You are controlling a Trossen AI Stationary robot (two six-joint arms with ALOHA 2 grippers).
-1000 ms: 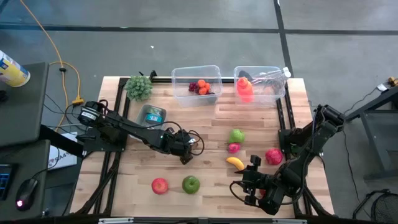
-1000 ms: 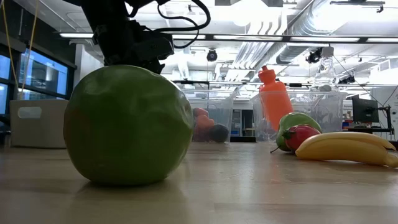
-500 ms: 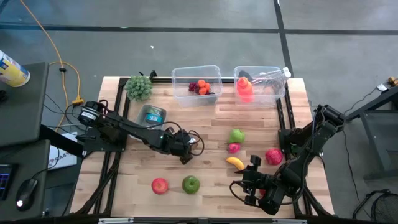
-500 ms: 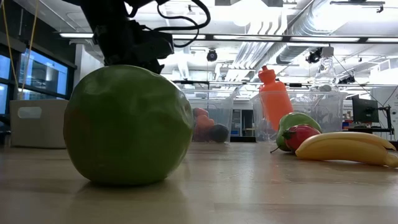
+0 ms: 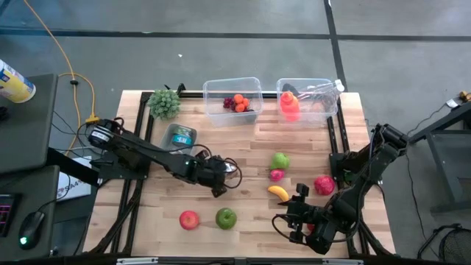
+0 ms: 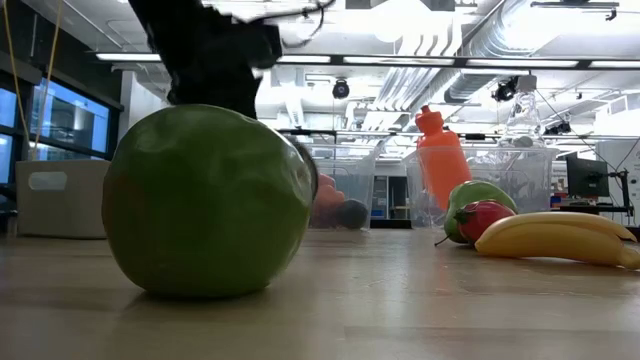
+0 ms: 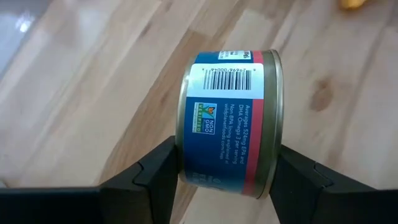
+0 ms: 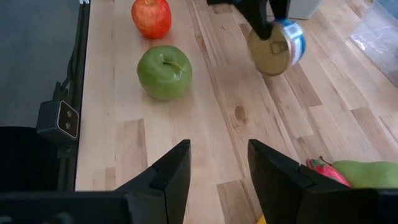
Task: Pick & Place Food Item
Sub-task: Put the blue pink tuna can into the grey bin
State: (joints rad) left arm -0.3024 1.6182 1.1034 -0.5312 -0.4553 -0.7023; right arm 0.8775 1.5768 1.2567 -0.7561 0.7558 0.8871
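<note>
From above, the left tool (image 5: pixel 215 179) reaches over the middle of the wooden desk (image 5: pixel 250 213), its fingers clamped on a small can that its own bulk hides in this view. A second can (image 5: pixel 179 135) lies near the left edge, and two clear bins (image 5: pixel 232 99) stand at the far side. The right tool (image 5: pixel 293 219) waits well above the desk at the near right, close to the banana (image 5: pixel 277 193).

At desk level, the green apple (image 6: pixel 208 200) fills the near left, with the dark left arm above it; the banana (image 6: pixel 556 238) lies to the right.

In the left wrist view, the blue-labelled can (image 7: pixel 228 121) sits squeezed between the two fingers (image 7: pixel 152 177), above the desk.

In the right wrist view, the right tool (image 8: pixel 217 171) stands partly open and holds nothing; beyond it are the green apple (image 8: pixel 164 71), a red apple (image 8: pixel 151 17) and the held can (image 8: pixel 277 46)
</note>
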